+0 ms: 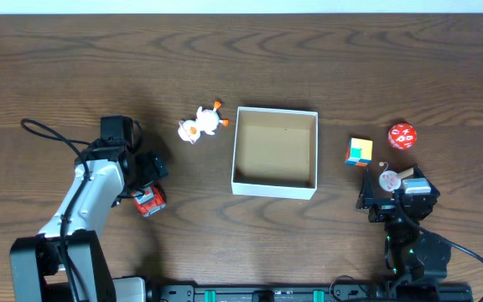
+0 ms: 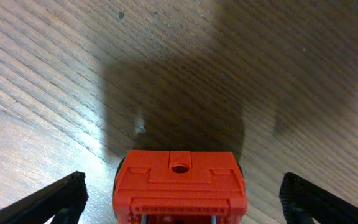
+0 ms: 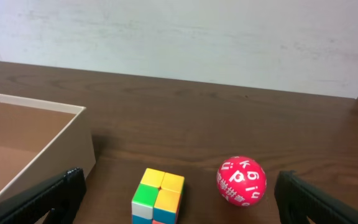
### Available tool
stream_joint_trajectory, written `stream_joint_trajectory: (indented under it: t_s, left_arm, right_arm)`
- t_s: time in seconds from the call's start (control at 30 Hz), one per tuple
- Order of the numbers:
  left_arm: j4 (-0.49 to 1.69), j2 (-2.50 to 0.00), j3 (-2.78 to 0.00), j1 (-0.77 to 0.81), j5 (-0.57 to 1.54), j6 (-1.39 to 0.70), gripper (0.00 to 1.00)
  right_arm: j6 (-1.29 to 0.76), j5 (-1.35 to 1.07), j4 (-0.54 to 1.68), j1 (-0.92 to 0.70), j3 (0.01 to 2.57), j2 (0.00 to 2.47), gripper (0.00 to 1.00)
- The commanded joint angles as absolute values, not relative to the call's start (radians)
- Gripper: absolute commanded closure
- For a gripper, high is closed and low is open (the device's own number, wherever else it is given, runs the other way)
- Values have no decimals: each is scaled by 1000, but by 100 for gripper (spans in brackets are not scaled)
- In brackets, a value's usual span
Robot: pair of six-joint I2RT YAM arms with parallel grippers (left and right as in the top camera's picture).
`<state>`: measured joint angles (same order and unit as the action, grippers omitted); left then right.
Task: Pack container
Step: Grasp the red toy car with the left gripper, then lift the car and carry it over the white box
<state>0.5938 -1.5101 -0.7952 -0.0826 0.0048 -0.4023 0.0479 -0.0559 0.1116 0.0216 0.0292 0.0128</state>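
The container (image 1: 275,184) is a square white-walled cardboard box with a brown inside, at the table's middle; its corner shows in the right wrist view (image 3: 73,134). A red toy car (image 1: 149,200) lies left of it. My left gripper (image 2: 182,202) is open, its fingers on either side of the red toy car (image 2: 179,186), not touching. A white duck toy (image 1: 200,124) lies left of the box. A colour cube (image 1: 360,152) and a red ball with white letters (image 1: 402,135) lie right of it. My right gripper (image 3: 179,199) is open, just in front of the cube (image 3: 158,196) and ball (image 3: 241,180).
A small round white rattle drum lies on the table by the right gripper. The left arm's black cable (image 1: 44,132) loops over the table at the left. A pale wall (image 3: 179,37) stands behind the table's far edge.
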Motion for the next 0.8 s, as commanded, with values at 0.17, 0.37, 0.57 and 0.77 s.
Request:
stream_joint_trajectory:
  t_s: [0.17, 0.37, 0.57, 0.77]
  left_arm:
    - [597, -1513, -791, -87, 7, -385, 19]
    - [601, -1511, -792, -87, 7, -385, 42]
    - [612, -1464, -799, -87, 7, -385, 53]
    - [640, -1349, -799, -87, 8, -385, 54]
  right_arm:
    - [57, -57, 113, 12, 26, 9, 1]
    - [57, -57, 113, 12, 26, 9, 1]
    - [57, -57, 113, 12, 26, 9, 1]
    - [57, -57, 113, 12, 26, 9, 1]
